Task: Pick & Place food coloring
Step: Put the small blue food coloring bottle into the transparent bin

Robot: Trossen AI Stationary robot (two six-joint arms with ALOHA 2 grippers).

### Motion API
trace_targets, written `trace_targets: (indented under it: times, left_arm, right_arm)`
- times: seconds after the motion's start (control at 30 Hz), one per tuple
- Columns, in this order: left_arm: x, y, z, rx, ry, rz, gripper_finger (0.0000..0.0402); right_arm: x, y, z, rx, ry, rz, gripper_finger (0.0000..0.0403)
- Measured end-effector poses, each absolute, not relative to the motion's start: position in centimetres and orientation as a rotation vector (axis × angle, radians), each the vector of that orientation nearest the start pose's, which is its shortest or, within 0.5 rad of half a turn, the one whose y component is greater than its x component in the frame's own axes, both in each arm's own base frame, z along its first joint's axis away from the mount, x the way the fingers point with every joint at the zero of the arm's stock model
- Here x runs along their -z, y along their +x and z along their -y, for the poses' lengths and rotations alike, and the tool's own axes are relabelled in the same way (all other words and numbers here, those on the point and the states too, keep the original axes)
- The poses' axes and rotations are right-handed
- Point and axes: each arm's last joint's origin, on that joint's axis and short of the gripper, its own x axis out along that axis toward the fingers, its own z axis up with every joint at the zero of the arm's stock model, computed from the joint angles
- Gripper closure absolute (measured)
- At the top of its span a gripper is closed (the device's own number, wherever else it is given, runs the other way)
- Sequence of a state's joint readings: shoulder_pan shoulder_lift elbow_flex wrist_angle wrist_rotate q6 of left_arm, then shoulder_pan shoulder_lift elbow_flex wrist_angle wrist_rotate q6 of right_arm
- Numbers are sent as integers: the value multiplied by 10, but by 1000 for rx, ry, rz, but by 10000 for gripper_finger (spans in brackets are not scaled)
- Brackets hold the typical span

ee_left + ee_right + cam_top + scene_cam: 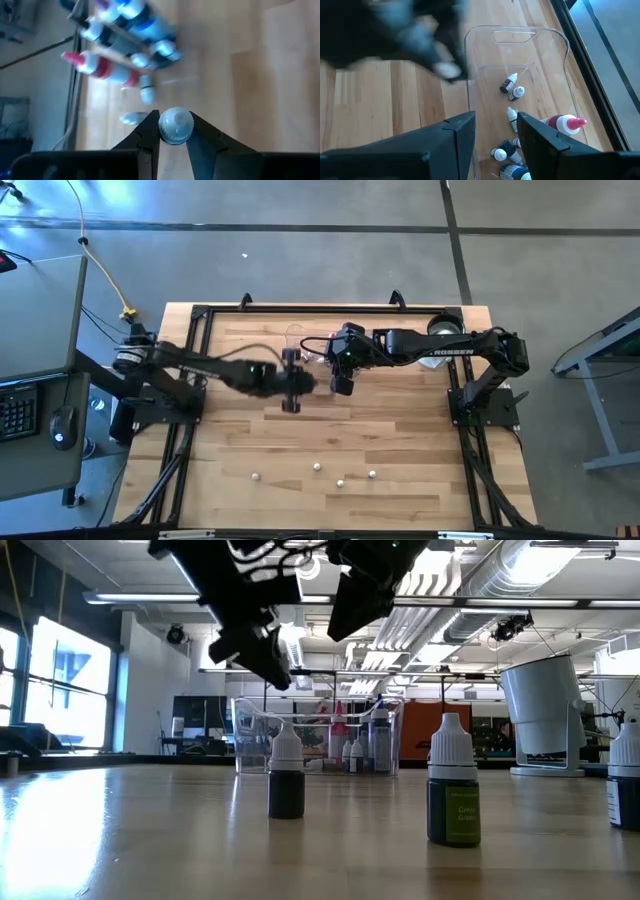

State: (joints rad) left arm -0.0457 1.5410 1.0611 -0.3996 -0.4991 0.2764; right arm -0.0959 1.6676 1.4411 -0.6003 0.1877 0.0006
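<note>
Your left tool (174, 136) is clenched on a small food coloring bottle (175, 125), pinched just below its ribbed white cap — light, stiff and slick, so keep your hold at the neck. It hangs above the bench (400, 440), near the clear tray (555, 75) where more bottles lie. Your right tool (495, 131) hovers over that tray, jaws parted and empty.

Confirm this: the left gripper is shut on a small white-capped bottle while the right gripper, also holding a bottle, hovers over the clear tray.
Not quite. The left gripper is shut on a white-capped bottle, but the right gripper holds nothing: the right wrist view shows its fingers apart and empty above the clear tray, where several small bottles lie.
</note>
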Motion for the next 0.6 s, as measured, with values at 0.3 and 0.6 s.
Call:
trace_targets:
  times: [0.3, 0.6]
  left_arm:
    - [-239, 314, -76, -368, 330, -882, 329]
    - [-221, 304, -119, -297, 74, -909, 301]
  right_arm:
    - [-299, 361, 40, 269, -38, -828, 265]
    - [-299, 361, 40, 268, -38, -828, 265]
